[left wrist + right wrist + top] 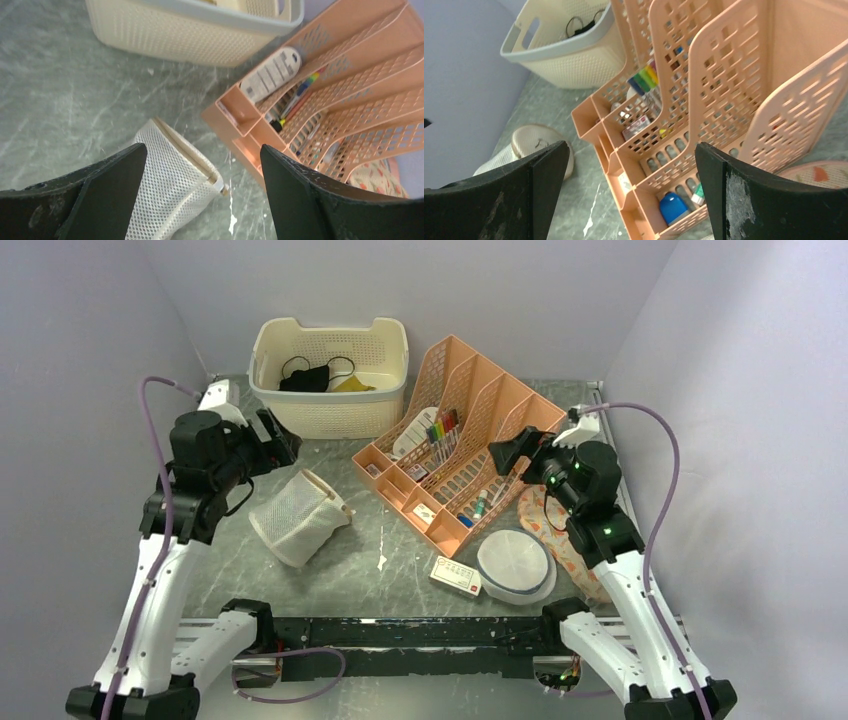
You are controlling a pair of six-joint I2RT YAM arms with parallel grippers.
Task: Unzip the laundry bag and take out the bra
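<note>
The soft white mesh bag point(298, 517) lies beside the peach slotted plastic organizer point(455, 455), near the cream perforated basket point(330, 375). The left gripper point(202, 147) and right gripper point(632, 145) are both spread wide.

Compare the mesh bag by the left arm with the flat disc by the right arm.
The bag is puffed into a cylinder lying on its side; the disc lies flat. The bag's rim is beige-tan; the disc's looks greyish. The bag sits left of the peach organizer; the disc sits in front of it, nearer the arms. Both are white and round.
</note>
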